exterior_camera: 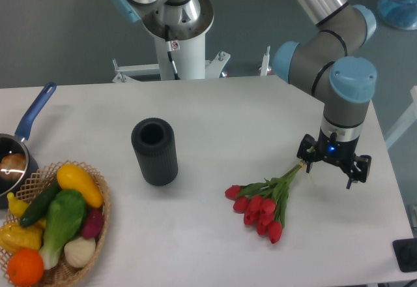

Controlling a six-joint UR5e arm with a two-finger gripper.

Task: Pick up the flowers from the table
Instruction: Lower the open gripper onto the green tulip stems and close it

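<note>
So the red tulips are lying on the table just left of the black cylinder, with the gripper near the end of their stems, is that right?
Not quite. The camera view shows the tulips lying on the table to the right of the black cylinder, not left of it. The rest holds: the gripper is near the end of their stems.
</note>
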